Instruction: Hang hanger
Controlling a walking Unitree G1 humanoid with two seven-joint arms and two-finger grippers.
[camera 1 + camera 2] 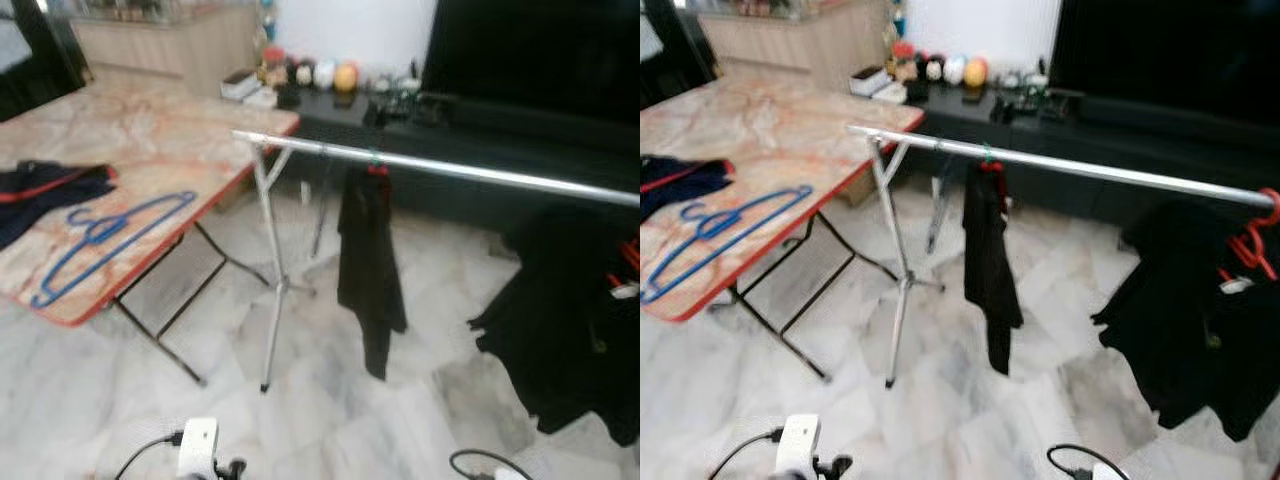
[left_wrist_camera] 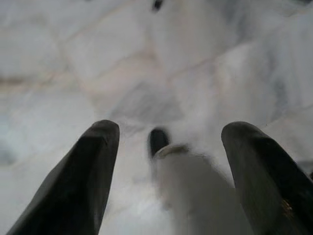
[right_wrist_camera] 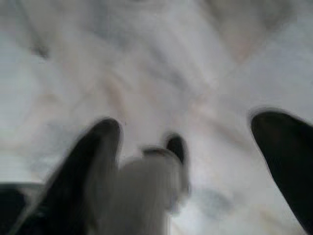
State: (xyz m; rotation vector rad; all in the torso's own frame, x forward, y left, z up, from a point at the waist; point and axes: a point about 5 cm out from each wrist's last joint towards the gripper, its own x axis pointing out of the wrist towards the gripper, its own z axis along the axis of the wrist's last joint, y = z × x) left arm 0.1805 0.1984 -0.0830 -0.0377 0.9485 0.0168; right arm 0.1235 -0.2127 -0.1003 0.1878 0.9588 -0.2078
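1. The left claw [image 2: 166,147] hangs over the pale marble floor [image 2: 98,58], its two black fingers [image 2: 78,186] spread wide apart and holding nothing.
2. The right claw [image 3: 190,147] also points down at the floor, its fingers [image 3: 288,156] spread and empty; this view is blurred.
3. In the head views, a blue hanger [image 1: 110,240] lies flat on the marble-patterned folding bench [image 1: 160,130] at the left of the frame, just beside a dark garment with red trim [image 1: 45,190].
4. A silver clothes rail [image 1: 450,168] crosses the middle of the frame from the bench edge toward the right.
5. A black garment [image 1: 368,260] hangs from the rail on a red hanger [image 1: 377,170]; more black clothing [image 1: 570,320] hangs at the right.
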